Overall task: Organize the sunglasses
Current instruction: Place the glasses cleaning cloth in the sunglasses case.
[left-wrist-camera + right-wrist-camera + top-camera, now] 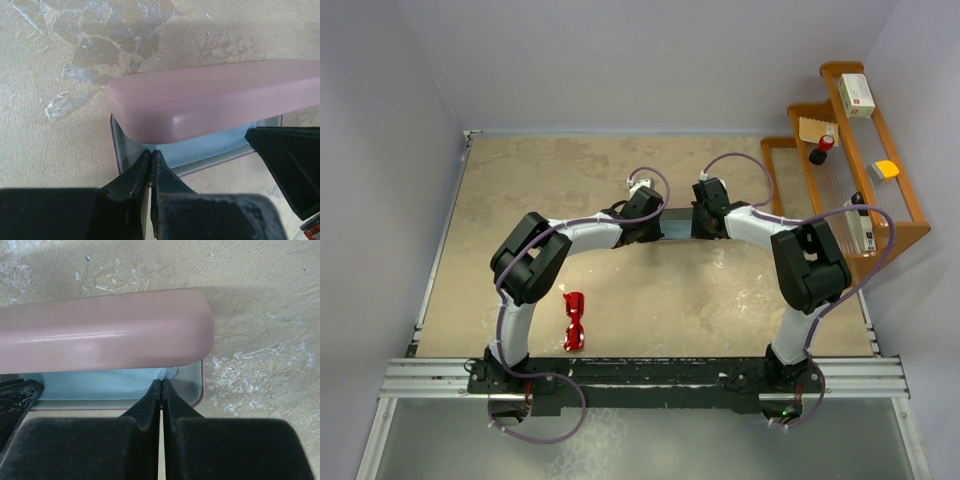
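Nearest, we list the sunglasses (pixel 574 320), lying by the front edge of the surface (pixel 520 190) beside the left arm, well apart from both hands. Mid-surface: the pink case (pixel 210 100), lid raised, blue cloth (pixel 210 142) inside, with left hand (pixel 151 155) and right hand (pixel 161 382) each pinched fully together, tips at the cloth at opposite ends. Beyond, open surface runs to the far edge, a wooden rack (pixel 898 240) at far right.

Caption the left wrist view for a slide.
Shut left pincer at the corner of the open pink case, light blue cloth lying inside.
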Available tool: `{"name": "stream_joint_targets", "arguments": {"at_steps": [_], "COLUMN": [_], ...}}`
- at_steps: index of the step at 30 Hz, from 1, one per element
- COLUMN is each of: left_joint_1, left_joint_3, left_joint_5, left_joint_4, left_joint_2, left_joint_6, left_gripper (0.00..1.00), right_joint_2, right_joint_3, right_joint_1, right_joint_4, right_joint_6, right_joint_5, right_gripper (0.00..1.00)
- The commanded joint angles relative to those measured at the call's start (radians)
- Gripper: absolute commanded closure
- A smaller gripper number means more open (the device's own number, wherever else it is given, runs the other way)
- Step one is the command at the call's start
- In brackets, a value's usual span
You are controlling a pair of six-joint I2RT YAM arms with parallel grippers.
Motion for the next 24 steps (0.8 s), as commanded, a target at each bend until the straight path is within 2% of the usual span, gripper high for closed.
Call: {"name": "stream_joint_targets", "arguments": {"at_steps": [1, 3, 6, 8, 24], "left_joint_1": [-0.002, -0.002, -0.004, -0.006, -0.019], "left_joint_3": [0.03, 0.032, 0.04, 0.048, 0.102], "left_joint_5": [-0.012, -0.027, -0.048, -0.06, -0.127], "left_joint_4": [-0.021, -0.032, -0.055, -0.069, -0.145], "left_joint_2": [0.007, 0.002, -0.005, -0.006, -0.03], "left_joint_6": [0.01, 0.014, 0.023, 0.03, 0.068], "left_gripper": [0.99, 0.93, 0.89, 0.87, 0.85], "right_joint_2": [0.019, 0.016, 0.011, 0.008, -0.021], "right_joint_3": [0.017, 0.017, 0.016, 0.016, 0.012], "right_joint_1": [-0.009, -0.009, -0.009, -0.009, -0.009], "right_joint_4": [-0.02, -0.019, -0.018, -0.017, -0.008], "right_joint_6": [-0.023, -0.023, -0.022, -0.021, -0.024], "right_joint_5": [0.047, 0.049, 0.049, 0.047, 0.044], "right_gripper": [1.0, 1.0, 0.9, 0.87, 0.83]}}
